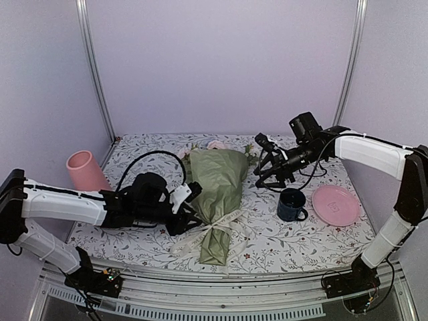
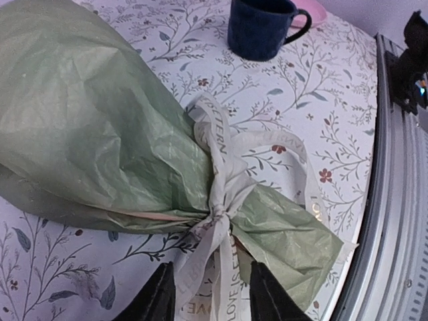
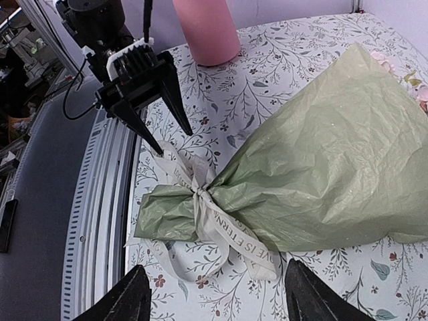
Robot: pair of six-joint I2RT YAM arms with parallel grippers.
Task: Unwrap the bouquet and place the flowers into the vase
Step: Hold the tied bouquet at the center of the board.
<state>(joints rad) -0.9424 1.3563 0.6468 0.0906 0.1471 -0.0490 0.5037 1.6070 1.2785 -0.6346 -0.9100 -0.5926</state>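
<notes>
The bouquet (image 1: 217, 194) lies on the table, its olive green paper cone (image 2: 87, 127) wide at the far end and tied with a cream ribbon (image 2: 217, 200) near the front. Pink flowers (image 1: 215, 144) peek out at the far end, and a bloom (image 3: 384, 60) shows beside the paper. My left gripper (image 2: 208, 301) is open at the knot, with ribbon tails lying loose between its fingers (image 2: 155, 297). It also shows in the right wrist view as the left gripper (image 3: 175, 142). My right gripper (image 3: 217, 307) hovers open above the bouquet's right side. The pink vase (image 1: 85, 170) stands upright at the far left.
A dark blue mug (image 1: 292, 204) and a flat pink plate (image 1: 336, 204) sit right of the bouquet. The flower-patterned cloth (image 1: 294, 241) covers the table, with a metal rail (image 1: 221, 291) along the near edge. Walls close in on three sides.
</notes>
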